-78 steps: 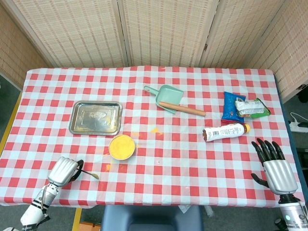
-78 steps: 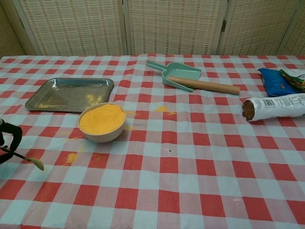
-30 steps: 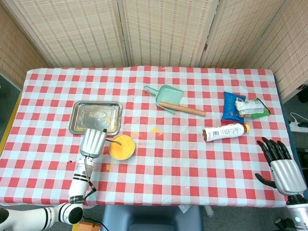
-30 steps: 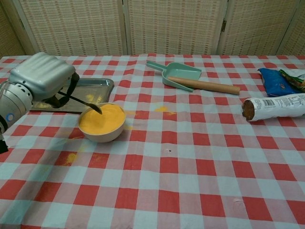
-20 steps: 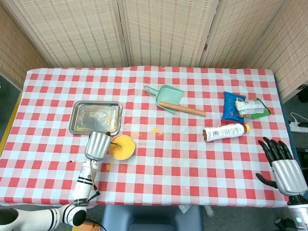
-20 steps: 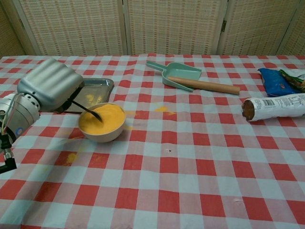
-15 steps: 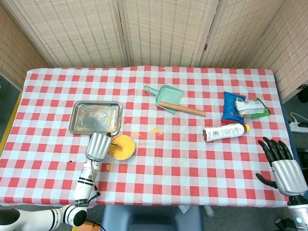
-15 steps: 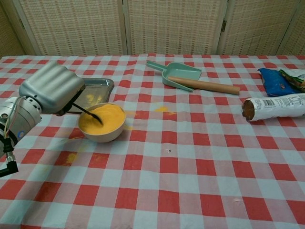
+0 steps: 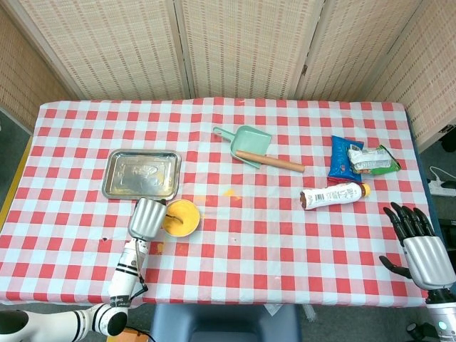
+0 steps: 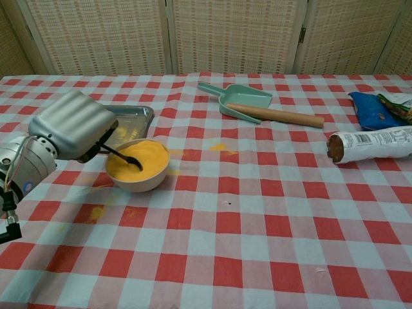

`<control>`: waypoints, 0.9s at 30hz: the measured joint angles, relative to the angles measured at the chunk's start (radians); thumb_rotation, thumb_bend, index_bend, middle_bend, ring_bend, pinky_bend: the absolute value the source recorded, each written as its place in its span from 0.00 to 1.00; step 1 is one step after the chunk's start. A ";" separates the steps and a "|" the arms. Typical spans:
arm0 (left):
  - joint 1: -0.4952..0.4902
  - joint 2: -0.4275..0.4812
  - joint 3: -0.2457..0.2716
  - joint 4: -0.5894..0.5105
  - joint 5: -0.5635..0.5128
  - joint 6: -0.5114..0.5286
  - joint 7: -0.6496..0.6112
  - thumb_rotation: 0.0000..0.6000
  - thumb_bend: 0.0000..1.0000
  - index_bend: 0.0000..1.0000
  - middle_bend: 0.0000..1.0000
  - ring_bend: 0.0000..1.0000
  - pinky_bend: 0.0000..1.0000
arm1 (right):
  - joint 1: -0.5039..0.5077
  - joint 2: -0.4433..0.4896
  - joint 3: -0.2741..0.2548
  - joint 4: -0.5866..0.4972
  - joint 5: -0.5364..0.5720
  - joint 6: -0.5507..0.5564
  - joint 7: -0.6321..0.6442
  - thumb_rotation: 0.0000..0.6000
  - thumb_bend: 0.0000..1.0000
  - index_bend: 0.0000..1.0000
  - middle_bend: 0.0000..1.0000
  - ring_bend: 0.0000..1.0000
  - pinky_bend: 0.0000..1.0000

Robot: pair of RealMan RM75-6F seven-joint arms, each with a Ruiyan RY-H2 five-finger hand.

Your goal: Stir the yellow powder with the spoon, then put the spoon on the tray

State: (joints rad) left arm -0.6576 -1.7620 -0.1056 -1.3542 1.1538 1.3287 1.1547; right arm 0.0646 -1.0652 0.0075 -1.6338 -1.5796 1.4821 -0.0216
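Chest view: left hand (image 10: 72, 124) grips the spoon (image 10: 122, 156), tip in the powder (image 10: 138, 161); small circles should keep it inside the bowl (image 10: 138, 181).

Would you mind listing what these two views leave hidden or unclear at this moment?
- Left hand: its fingers' grip on the spoon is hidden behind the hand's back in both views.
- Spoon in the head view: mostly covered by the left hand.
- Right hand: outside the chest view.
- Bottle: cut off by the right edge in the chest view; label too small to read.
- Tray: partly hidden by the left hand in the chest view.
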 measured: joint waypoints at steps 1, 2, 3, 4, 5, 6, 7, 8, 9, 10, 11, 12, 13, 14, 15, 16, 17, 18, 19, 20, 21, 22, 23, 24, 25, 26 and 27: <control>0.001 0.002 0.002 -0.001 0.004 0.000 -0.002 1.00 0.46 0.20 1.00 1.00 1.00 | 0.000 0.000 0.000 -0.001 0.000 0.001 -0.001 1.00 0.09 0.00 0.00 0.00 0.00; 0.002 0.004 0.003 -0.002 0.009 0.000 -0.004 1.00 0.46 0.19 1.00 1.00 1.00 | -0.001 0.000 0.000 -0.001 -0.001 0.001 -0.002 1.00 0.09 0.00 0.00 0.00 0.00; 0.004 0.006 0.004 -0.002 0.013 -0.001 -0.007 1.00 0.46 0.17 1.00 1.00 1.00 | -0.001 -0.001 -0.001 -0.001 -0.002 0.001 -0.002 1.00 0.09 0.00 0.00 0.00 0.00; 0.004 0.007 0.005 -0.003 0.014 -0.002 -0.009 1.00 0.46 0.16 1.00 1.00 1.00 | -0.001 -0.001 -0.001 -0.002 -0.002 0.001 -0.003 1.00 0.09 0.00 0.00 0.00 0.00; 0.005 0.008 0.004 -0.003 0.015 -0.003 -0.013 1.00 0.46 0.15 1.00 1.00 1.00 | -0.001 -0.001 -0.001 -0.002 -0.003 0.002 -0.004 1.00 0.09 0.00 0.00 0.00 0.00; 0.005 0.010 0.004 -0.001 0.018 -0.004 -0.016 1.00 0.46 0.14 1.00 1.00 1.00 | -0.002 -0.001 -0.001 -0.002 -0.003 0.002 -0.004 1.00 0.09 0.00 0.00 0.00 0.00; 0.006 0.010 0.004 0.000 0.020 -0.005 -0.018 1.00 0.46 0.14 1.00 1.00 1.00 | -0.002 -0.001 0.000 -0.002 -0.002 0.002 -0.005 1.00 0.09 0.00 0.00 0.00 0.00; 0.007 0.011 0.004 0.001 0.021 -0.006 -0.021 1.00 0.46 0.14 1.00 1.00 1.00 | -0.002 -0.001 0.000 -0.002 -0.001 0.002 -0.006 1.00 0.09 0.00 0.00 0.00 0.00; 0.008 0.013 0.005 0.001 0.023 -0.007 -0.025 1.00 0.46 0.14 1.00 1.00 1.00 | -0.002 -0.002 0.001 -0.002 0.000 0.002 -0.006 1.00 0.09 0.00 0.00 0.00 0.00; 0.010 0.015 0.005 0.000 0.025 -0.007 -0.027 1.00 0.46 0.14 1.00 1.00 1.00 | -0.002 -0.002 0.001 -0.001 0.001 0.002 -0.007 1.00 0.09 0.00 0.00 0.00 0.00; 0.011 0.016 0.006 -0.001 0.027 -0.007 -0.029 1.00 0.46 0.14 1.00 1.00 1.00 | -0.002 -0.003 0.001 -0.001 0.001 0.002 -0.007 1.00 0.09 0.00 0.00 0.00 0.00; 0.013 0.019 0.006 -0.005 0.027 -0.007 -0.030 1.00 0.46 0.14 1.00 1.00 1.00 | -0.002 -0.003 0.001 0.000 0.001 0.001 -0.008 1.00 0.09 0.00 0.00 0.00 0.00; 0.014 0.021 0.006 -0.009 0.028 -0.007 -0.032 1.00 0.46 0.14 1.00 1.00 1.00 | -0.002 -0.004 0.001 0.001 0.001 -0.001 -0.008 1.00 0.09 0.00 0.00 0.00 0.00; 0.016 0.024 0.006 -0.015 0.028 -0.007 -0.035 1.00 0.46 0.15 1.00 1.00 1.00 | -0.001 -0.004 0.001 0.001 0.002 -0.002 -0.009 1.00 0.09 0.00 0.00 0.00 0.00; 0.019 0.030 0.007 -0.026 0.031 -0.005 -0.041 1.00 0.46 0.17 1.00 1.00 1.00 | 0.000 -0.004 0.001 0.001 0.001 -0.004 -0.011 1.00 0.09 0.00 0.00 0.00 0.00; 0.021 0.036 0.007 -0.035 0.035 -0.003 -0.047 1.00 0.46 0.19 1.00 1.00 1.00 | 0.000 -0.004 0.000 0.001 0.001 -0.005 -0.011 1.00 0.09 0.00 0.00 0.00 0.00; 0.024 0.043 0.009 -0.045 0.041 0.001 -0.057 1.00 0.46 0.21 1.00 1.00 1.00 | 0.000 -0.004 0.000 0.001 0.001 -0.005 -0.011 1.00 0.09 0.00 0.00 0.00 0.00; 0.029 0.054 0.012 -0.056 0.055 0.009 -0.073 1.00 0.46 0.24 1.00 1.00 1.00 | 0.000 -0.004 0.000 0.001 0.001 -0.005 -0.011 1.00 0.09 0.00 0.00 0.00 0.00; 0.035 0.063 0.015 -0.064 0.068 0.017 -0.087 1.00 0.46 0.28 1.00 1.00 1.00 | 0.000 -0.004 0.000 0.001 0.001 -0.005 -0.011 1.00 0.09 0.00 0.00 0.00 0.00; 0.040 0.072 0.020 -0.071 0.082 0.026 -0.104 1.00 0.46 0.30 1.00 1.00 1.00 | 0.000 -0.004 -0.001 0.001 0.001 -0.005 -0.011 1.00 0.09 0.00 0.00 0.00 0.00; 0.049 0.084 0.027 -0.077 0.102 0.039 -0.130 1.00 0.46 0.34 1.00 1.00 1.00 | 0.000 -0.004 -0.001 0.001 0.000 -0.006 -0.010 1.00 0.09 0.00 0.00 0.00 0.00; 0.056 0.093 0.032 -0.079 0.116 0.047 -0.152 1.00 0.46 0.37 1.00 1.00 1.00 | 0.000 -0.004 -0.002 0.001 -0.001 -0.006 -0.011 1.00 0.09 0.00 0.00 0.00 0.00; 0.063 0.101 0.038 -0.079 0.129 0.055 -0.177 1.00 0.46 0.39 1.00 1.00 1.00 | 0.000 -0.004 -0.003 0.000 -0.003 -0.006 -0.012 1.00 0.09 0.00 0.00 0.00 0.00; 0.073 0.110 0.045 -0.077 0.145 0.064 -0.213 1.00 0.46 0.41 1.00 1.00 1.00 | -0.001 -0.005 -0.004 0.000 -0.005 -0.006 -0.013 1.00 0.09 0.00 0.00 0.00 0.00; 0.079 0.116 0.050 -0.071 0.156 0.069 -0.243 1.00 0.46 0.43 1.00 1.00 1.00 | -0.001 -0.006 -0.004 0.000 -0.006 -0.006 -0.015 1.00 0.09 0.00 0.00 0.00 0.00; 0.086 0.121 0.054 -0.063 0.166 0.074 -0.275 1.00 0.45 0.45 1.00 1.00 1.00 | -0.001 -0.006 -0.005 -0.001 -0.008 -0.006 -0.017 1.00 0.09 0.00 0.00 0.00 0.00; 0.093 0.126 0.059 -0.048 0.179 0.078 -0.320 1.00 0.45 0.46 1.00 1.00 1.00 | -0.001 -0.008 -0.006 -0.002 -0.010 -0.006 -0.021 1.00 0.09 0.00 0.00 0.00 0.00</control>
State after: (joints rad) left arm -0.5641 -1.6357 -0.0469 -1.4018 1.3329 1.4064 0.8351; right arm 0.0640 -1.0731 0.0016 -1.6359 -1.5892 1.4764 -0.0425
